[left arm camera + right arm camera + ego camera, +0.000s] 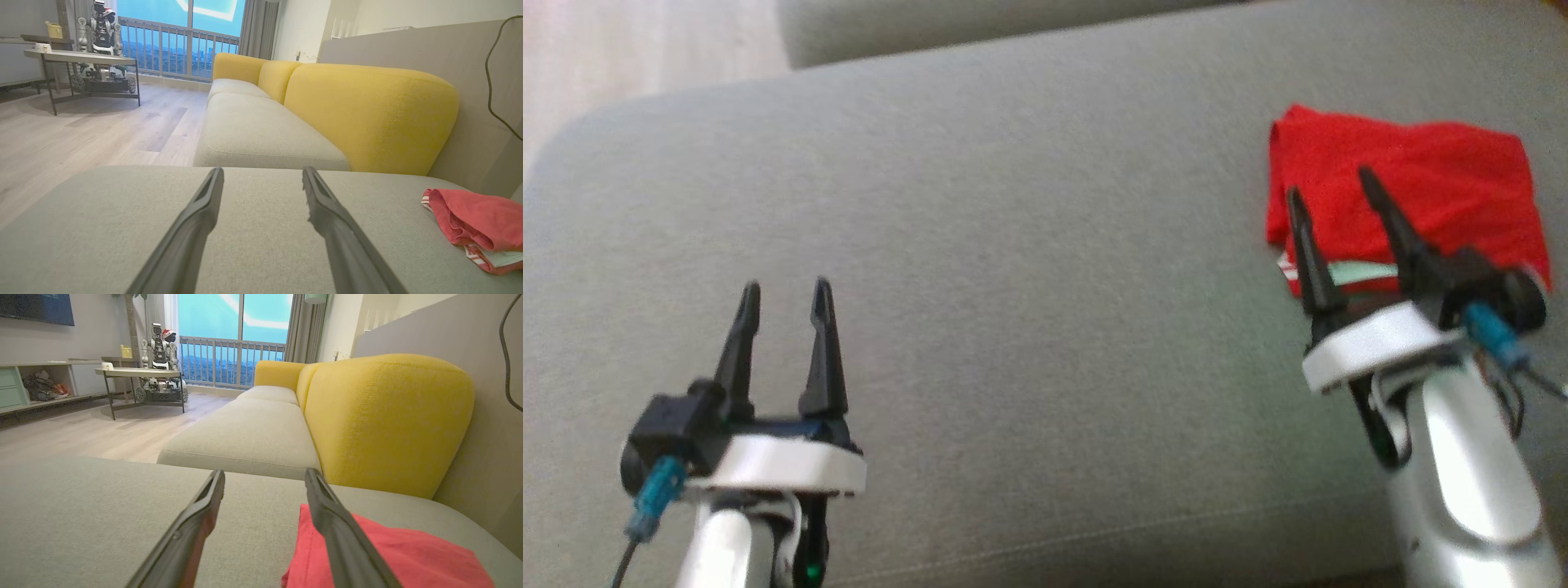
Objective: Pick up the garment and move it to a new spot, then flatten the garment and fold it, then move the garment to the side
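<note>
garment: red garment (1421, 175) is lying folded into a rough rectangle at the far right of the grey cushion (1013, 204), well apart from the middle. a pale layer and striped trim are peeking out at its near edge.
right gripper: right gripper (1329, 181) is standing spread wide and pinching nothing. in the head view its fingers are over the garment's near-left corner, both over red cloth. can't tell if the tips are touching fabric.
left gripper: left gripper (787, 286) is also spread wide and empty, hovering over bare cushion at lower left, well apart from the garment.
stage: judging by the layout, fold and side placement are looking done. clearing the right arm is what's remaining.
risk 1: the right finger is lying low along the fold. pulling back flat could be dragging the top layer and opening the fold, if a tip is snagging the cloth.
risk 2: in the left wrist view the folded edge is puffing up rather than lying flat, so it could be springing open unaided.
risk 3: the garment is sitting near the grey back panel (474, 134), so a nudge that way could be bunching it up.
</note>
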